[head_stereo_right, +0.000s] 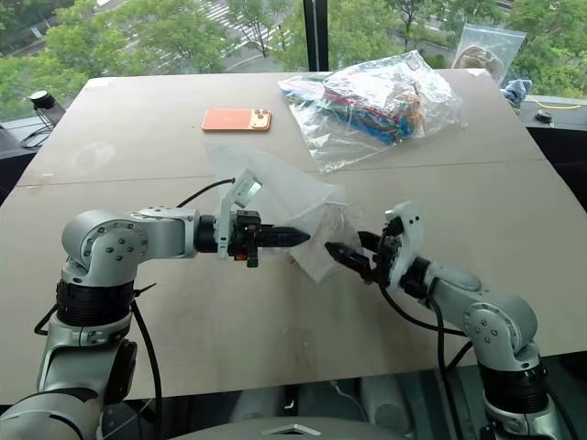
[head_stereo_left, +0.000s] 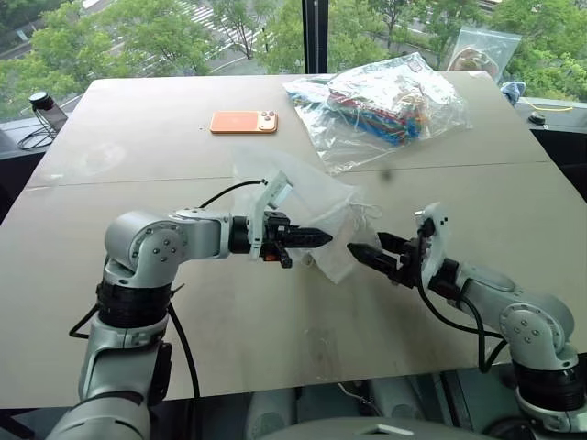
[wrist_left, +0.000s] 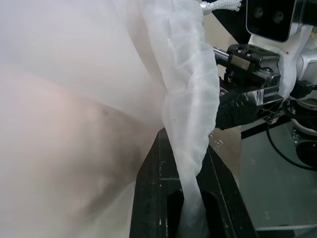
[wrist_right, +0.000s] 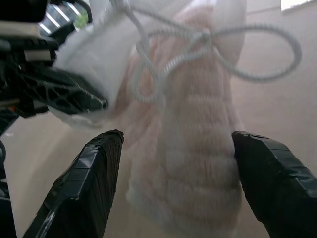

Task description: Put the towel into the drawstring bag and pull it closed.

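Towel [wrist_right: 190,148] sits inside the drawstring bag [head_stereo_left: 316,206] already; through the thin milky cloth you can see its ribbed stripes. So the first part of the job looks done. The bag is near the middle of the frame, held up off the tabletop [head_stereo_left: 138,137]. The left tool [head_stereo_left: 307,240] is pinched shut on a bunched edge of the bag. The right tool [head_stereo_left: 374,247] is just beside the bag with its two black fingers spread wide apart and the edge of the bag between them. The white cord [wrist_right: 247,54] hangs in loose loops at the mouth of the bag, so the bag does not look pulled shut yet. What is left, I think, is to grab the cord and pull until the mouth closes tight. The tabletop is wide, flat and pale brown. An orange phone [head_stereo_left: 243,122] lies in the upper middle of the frame. A clear crinkly bag of colourful cables [head_stereo_left: 385,101] lies at the upper right, well apart from the tools. Behind the tabletop is a big window with green trees [head_stereo_left: 138,37] outside.
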`<state>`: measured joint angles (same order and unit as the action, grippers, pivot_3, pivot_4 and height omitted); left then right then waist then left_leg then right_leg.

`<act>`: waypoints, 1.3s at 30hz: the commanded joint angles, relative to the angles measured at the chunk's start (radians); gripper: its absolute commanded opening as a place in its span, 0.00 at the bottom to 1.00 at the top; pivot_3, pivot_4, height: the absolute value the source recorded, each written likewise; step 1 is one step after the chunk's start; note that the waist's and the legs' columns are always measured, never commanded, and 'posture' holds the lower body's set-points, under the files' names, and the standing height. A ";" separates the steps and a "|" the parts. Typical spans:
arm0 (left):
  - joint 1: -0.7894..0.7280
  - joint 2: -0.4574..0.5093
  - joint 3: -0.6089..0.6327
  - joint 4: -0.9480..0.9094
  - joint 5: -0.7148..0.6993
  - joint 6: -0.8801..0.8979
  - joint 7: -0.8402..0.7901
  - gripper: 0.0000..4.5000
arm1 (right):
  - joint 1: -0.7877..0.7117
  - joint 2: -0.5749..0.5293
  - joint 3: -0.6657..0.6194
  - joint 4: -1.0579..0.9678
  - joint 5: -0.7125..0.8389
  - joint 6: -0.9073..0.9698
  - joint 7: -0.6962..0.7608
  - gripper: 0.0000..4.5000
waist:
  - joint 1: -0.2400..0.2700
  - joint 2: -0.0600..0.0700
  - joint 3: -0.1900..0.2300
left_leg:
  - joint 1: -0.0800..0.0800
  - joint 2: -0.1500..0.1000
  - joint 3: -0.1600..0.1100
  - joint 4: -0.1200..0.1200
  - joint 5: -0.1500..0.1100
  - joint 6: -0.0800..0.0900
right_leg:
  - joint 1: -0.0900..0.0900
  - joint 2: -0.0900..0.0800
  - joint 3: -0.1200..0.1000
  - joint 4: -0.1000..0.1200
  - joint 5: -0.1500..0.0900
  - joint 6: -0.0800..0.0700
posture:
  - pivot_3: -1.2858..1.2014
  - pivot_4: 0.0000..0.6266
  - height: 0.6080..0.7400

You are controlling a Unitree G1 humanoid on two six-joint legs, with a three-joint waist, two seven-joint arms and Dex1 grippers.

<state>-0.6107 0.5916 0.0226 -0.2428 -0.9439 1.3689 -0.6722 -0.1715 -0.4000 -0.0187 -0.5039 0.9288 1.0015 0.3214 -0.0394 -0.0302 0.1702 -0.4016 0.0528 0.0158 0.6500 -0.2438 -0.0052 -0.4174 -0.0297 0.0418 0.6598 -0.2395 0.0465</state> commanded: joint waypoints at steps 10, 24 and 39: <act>-0.039 -0.027 0.008 -0.028 -0.025 0.038 0.015 0.00 | -0.152 0.257 0.057 0.235 -0.106 -0.234 0.079 0.02 | -0.003 0.000 0.000 | 0.000 0.000 0.000 0.000 0.000 0.000 | 0.000 0.000 0.000 0.000 0.000 0.000 | 0.52 0.24 1.00; -0.212 -0.176 0.181 0.162 -0.424 0.246 0.163 0.00 | -0.179 0.402 -0.192 0.268 0.307 -0.179 0.083 0.02 | 0.001 0.000 0.000 | -0.003 0.000 -0.003 0.002 0.000 0.000 | 0.000 -0.001 -0.004 0.000 0.000 0.000 | 0.52 0.24 1.00; -0.144 -0.228 0.005 0.273 -0.854 0.073 0.544 0.00 | -0.354 0.517 0.029 0.513 0.074 -0.268 0.186 0.02 | 0.003 0.001 0.000 | -0.002 0.000 -0.002 0.001 0.000 0.000 | 0.000 -0.001 -0.002 0.001 0.000 0.000 | 0.52 0.24 1.00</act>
<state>-0.7363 0.3805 0.0804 0.0614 -1.7493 1.4530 -0.1339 -0.4780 0.1006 -0.1046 0.0397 1.0325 0.7132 0.4445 -0.0364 -0.0297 0.1707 -0.4050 0.0524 0.0135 0.6520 -0.2437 -0.0054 -0.4188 -0.0307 0.0396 0.6608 -0.2390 0.0465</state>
